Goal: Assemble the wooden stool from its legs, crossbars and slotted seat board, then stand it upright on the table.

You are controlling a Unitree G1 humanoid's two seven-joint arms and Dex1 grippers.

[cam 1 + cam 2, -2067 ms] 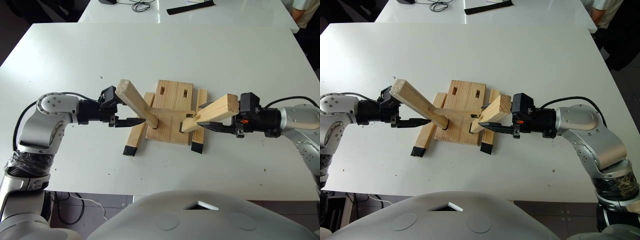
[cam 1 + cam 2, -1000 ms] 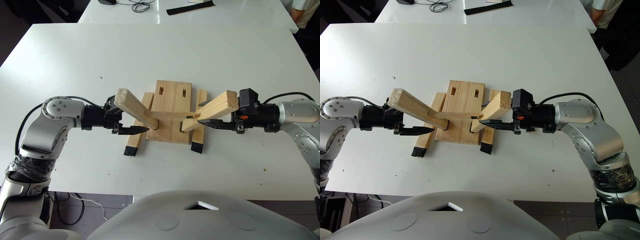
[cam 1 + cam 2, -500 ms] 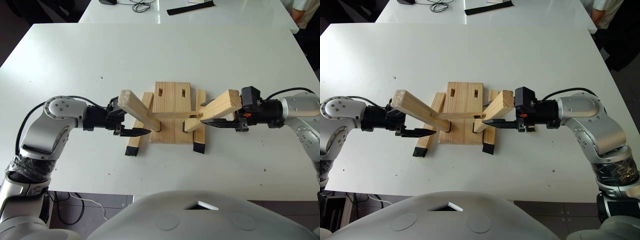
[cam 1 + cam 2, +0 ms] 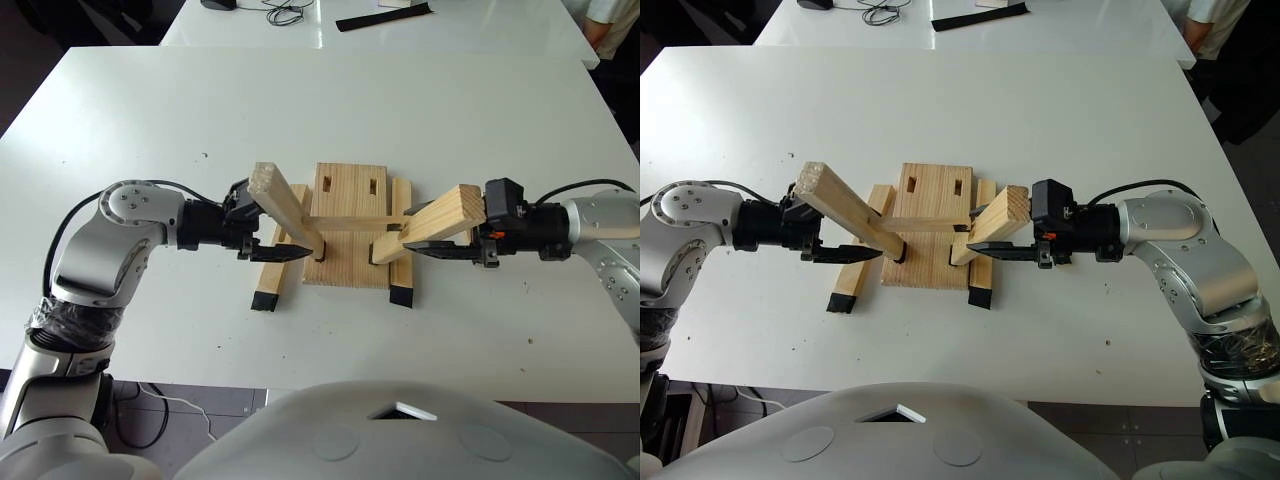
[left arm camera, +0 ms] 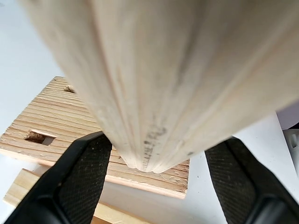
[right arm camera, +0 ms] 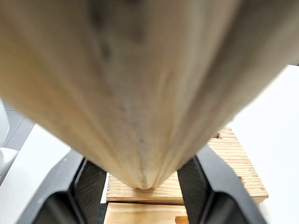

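My left gripper (image 4: 290, 246) is part open around a wooden leg (image 4: 285, 213) that tilts up over the left side of the slotted seat board (image 4: 350, 185). On the other side, my right gripper (image 4: 418, 244) is shut on a second leg (image 4: 437, 220), also tilted. A thin crossbar (image 4: 355, 220) spans between the two tilted legs above the board. Two more legs with black tips lie flat under the board's sides, one left (image 4: 270, 278) and one right (image 4: 401, 272). In the left wrist view the leg (image 5: 163, 70) sits between black fingers (image 5: 79, 172); the right wrist view shows the same with its leg (image 6: 140, 70).
The white table (image 4: 150, 120) has wide free room all round the parts. A second table (image 4: 480, 25) stands behind it with a black strap (image 4: 382, 16) and cables (image 4: 282, 10) on it. The near edge runs close below the arms.
The left arm has pushed in to the right and its leg now stands steeper. The right gripper and its leg have barely shifted. The right stays shut on its leg; the left stays part open around its own.
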